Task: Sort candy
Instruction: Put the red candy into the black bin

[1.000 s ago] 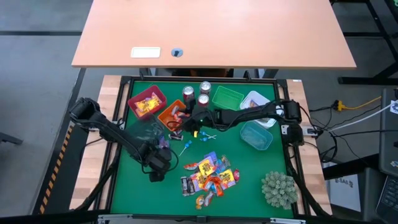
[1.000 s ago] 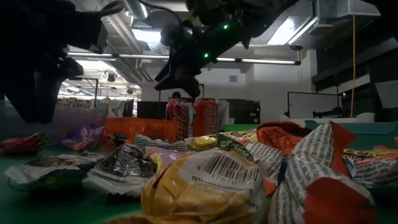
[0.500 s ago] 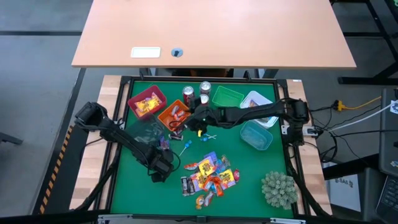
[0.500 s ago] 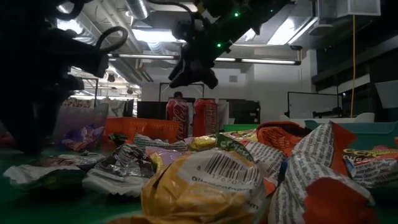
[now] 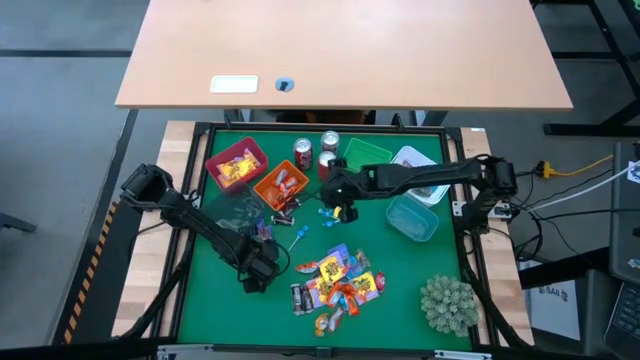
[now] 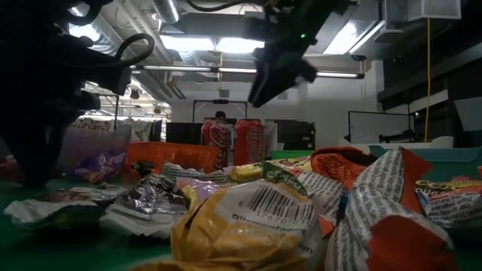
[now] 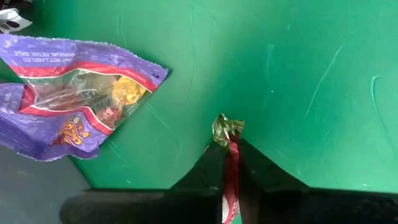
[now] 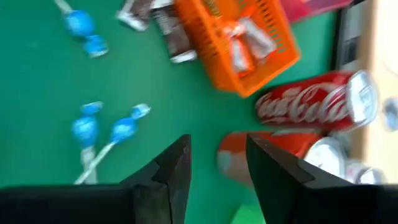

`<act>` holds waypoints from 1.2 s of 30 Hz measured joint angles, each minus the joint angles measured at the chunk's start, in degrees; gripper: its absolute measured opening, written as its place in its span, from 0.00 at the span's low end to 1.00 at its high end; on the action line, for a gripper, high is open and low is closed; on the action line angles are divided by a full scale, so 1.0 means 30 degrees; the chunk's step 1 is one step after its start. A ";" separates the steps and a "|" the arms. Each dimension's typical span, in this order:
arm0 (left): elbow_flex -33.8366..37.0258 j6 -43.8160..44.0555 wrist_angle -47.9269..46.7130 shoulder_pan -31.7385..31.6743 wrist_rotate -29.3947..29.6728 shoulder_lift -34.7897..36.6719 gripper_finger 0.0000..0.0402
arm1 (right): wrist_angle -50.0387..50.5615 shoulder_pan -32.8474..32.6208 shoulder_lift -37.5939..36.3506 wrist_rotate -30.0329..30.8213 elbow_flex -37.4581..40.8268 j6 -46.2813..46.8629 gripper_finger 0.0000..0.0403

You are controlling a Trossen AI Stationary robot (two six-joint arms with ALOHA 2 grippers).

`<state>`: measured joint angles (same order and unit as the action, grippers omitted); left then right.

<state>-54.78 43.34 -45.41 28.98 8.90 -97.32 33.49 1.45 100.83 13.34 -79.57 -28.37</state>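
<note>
The candy is a pile of small wrapped sweets at the near middle of the green mat; it also fills the low view's foreground. My left gripper points down at the pile's left, shut on a small red sweet. A purple bag lies beside it. My right gripper hangs open above the mat near blue lollipops and three soda cans, holding nothing. My left gripper pinches the red wrapper between its two fingertips, coming from above and pointing down. The wrapper's green twisted end sticks out just past the fingertips, down at the mat.
At the far side stand a red basket, an orange basket, a green basket, a clear tub and a teal tub. A clear box is at the left. A spiky plant ball sits near right.
My right gripper has gone from over the orange basket toward the table's right edge, tipping as it went. My left gripper has sunk a little, down to the mat beside the purple bag.
</note>
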 joint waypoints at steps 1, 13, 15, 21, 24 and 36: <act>0.0000 0.0004 0.0032 -0.0057 -0.0009 0.0000 0.01 | 0.0552 0.0000 -0.0171 -0.0361 0.0000 0.0394 0.38; -0.1176 -0.0193 0.0081 -0.1698 -0.0442 0.1177 0.00 | 0.6173 0.0000 -0.1218 -0.2664 0.0000 0.3120 0.38; -0.1595 -0.0559 0.0210 -0.2105 -0.0525 0.1823 0.00 | 0.6997 0.0000 -0.1417 -0.2805 0.0007 0.3366 0.38; -0.2076 -0.1100 -0.0081 -0.3486 -0.0386 0.4625 0.00 | 0.8579 0.0000 -0.1943 -0.2818 0.0007 0.3896 0.38; -0.2084 -0.0932 -0.1109 -0.4289 0.0079 0.6138 0.00 | 0.9393 0.0000 -0.2082 -0.2818 0.0024 0.3896 0.38; -0.2084 0.0564 -0.8573 -0.6058 0.3972 0.8961 0.03 | 0.9470 0.0011 -0.3276 -0.2822 0.2751 0.7420 0.38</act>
<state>-61.04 45.03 -71.13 10.81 20.81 -70.43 61.90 1.49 91.00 4.87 -71.32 -6.12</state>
